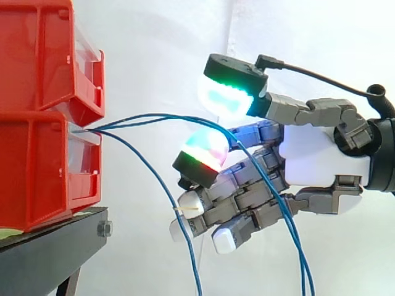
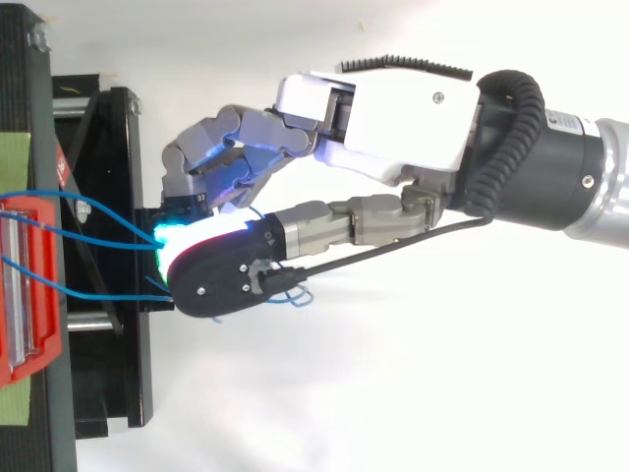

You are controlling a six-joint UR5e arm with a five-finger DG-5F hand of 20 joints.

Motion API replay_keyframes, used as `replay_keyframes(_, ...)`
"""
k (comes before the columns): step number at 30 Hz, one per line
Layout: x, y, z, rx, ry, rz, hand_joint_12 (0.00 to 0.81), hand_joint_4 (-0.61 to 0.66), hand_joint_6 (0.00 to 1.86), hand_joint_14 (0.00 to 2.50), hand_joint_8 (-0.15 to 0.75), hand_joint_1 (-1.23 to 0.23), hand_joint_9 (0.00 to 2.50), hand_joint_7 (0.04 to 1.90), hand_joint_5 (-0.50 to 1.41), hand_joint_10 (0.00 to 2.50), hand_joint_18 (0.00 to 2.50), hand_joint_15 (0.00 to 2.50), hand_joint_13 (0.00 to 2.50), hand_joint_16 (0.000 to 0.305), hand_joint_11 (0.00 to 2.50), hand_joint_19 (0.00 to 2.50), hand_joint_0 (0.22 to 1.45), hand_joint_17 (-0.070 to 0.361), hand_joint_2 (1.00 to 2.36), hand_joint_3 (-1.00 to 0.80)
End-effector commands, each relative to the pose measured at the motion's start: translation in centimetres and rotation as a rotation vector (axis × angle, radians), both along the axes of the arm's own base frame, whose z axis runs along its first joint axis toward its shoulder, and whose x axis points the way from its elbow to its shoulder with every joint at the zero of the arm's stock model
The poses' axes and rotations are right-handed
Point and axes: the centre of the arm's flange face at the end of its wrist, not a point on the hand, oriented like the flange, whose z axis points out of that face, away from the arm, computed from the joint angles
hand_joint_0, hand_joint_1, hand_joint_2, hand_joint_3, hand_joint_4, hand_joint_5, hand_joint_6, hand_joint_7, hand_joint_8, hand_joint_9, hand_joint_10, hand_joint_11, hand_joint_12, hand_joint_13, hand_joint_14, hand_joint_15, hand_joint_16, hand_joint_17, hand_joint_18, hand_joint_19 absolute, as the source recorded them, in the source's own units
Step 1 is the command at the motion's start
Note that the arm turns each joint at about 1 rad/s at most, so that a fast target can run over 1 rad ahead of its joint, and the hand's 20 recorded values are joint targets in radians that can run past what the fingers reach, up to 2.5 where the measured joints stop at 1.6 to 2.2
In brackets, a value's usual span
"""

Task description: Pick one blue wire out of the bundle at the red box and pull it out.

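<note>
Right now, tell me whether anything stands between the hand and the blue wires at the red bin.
Nothing visible does. The blue wires run free from the red bin through open air into the gap between the open hand's thumb pad and finger pad.

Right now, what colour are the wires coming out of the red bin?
Blue. The wires show best in the side view, leaving the lower red bin.

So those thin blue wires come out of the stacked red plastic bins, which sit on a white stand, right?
Not quite: the stand is black, as the side view shows. The thin blue wires do come out of the stacked red plastic bins.
</note>
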Motion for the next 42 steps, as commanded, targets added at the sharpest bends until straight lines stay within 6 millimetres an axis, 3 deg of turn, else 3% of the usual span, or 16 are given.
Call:
replay_keyframes(1,0.02,0.01,0.04,0.0,-0.001,0.0,0.462,0.23,0.72,0.01,0.394,-0.47,0.82,1.1,-0.15,0.01,0.64,0.25,0.53,0.062,0.57,0.53,0.6,0.139,1.02,-0.28)
replay_keyframes(5,0.0,0.0,-0.01,0.0,-0.001,0.0,0.466,0.25,0.72,0.01,0.398,-0.54,0.82,1.08,-0.16,0.02,0.65,0.25,0.55,0.062,0.57,0.52,0.6,0.139,1.02,-0.24)
replay_keyframes(8,0.02,0.01,0.04,0.0,-0.001,0.0,0.468,0.27,0.75,0.01,0.396,-0.67,0.82,1.08,-0.17,0.01,0.67,0.25,0.56,0.062,0.6,0.51,0.59,0.14,1.02,-0.26)
replay_keyframes(13,0.02,0.01,0.04,0.0,-0.001,0.0,0.466,0.27,0.79,0.01,0.388,-0.78,0.81,1.04,-0.18,0.01,0.68,0.24,0.56,0.061,0.6,0.49,0.61,0.138,1.01,-0.34)
replay_keyframes(16,0.01,0.0,0.16,0.0,-0.003,0.0,0.464,0.28,0.81,0.01,0.384,-0.85,0.8,1.02,-0.19,0.02,0.68,0.24,0.56,0.061,0.61,0.49,0.61,0.137,1.0,-0.49)
replay_keyframes(21,0.01,0.0,0.16,0.0,-0.003,0.0,0.469,0.28,0.81,0.01,0.386,-0.79,0.81,1.0,-0.18,0.02,0.7,0.23,0.57,0.062,0.61,0.48,0.55,0.14,1.0,-0.5)
replay_keyframes(26,0.04,0.01,0.19,0.001,-0.006,0.0,0.474,0.27,0.8,0.01,0.404,-0.59,0.85,1.02,-0.16,0.01,0.7,0.24,0.58,0.063,0.6,0.5,0.53,0.143,1.0,-0.5)
replay_keyframes(31,0.0,0.0,0.12,0.001,-0.004,0.0,0.464,0.26,0.8,0.01,0.402,-0.65,0.85,1.06,-0.17,0.02,0.69,0.25,0.58,0.061,0.6,0.51,0.59,0.138,1.01,-0.36)
replay_keyframes(35,0.04,0.01,0.19,0.001,-0.006,0.0,0.465,0.27,0.81,0.01,0.399,-0.68,0.85,1.04,-0.17,0.02,0.7,0.25,0.59,0.061,0.6,0.5,0.59,0.138,1.01,-0.35)
replay_keyframes(42,0.12,0.02,0.37,0.001,-0.007,0.0,0.472,0.29,0.8,0.01,0.415,-0.53,0.93,1.05,-0.15,0.01,0.73,0.26,0.62,0.062,0.6,0.52,0.56,0.139,1.01,-0.43)
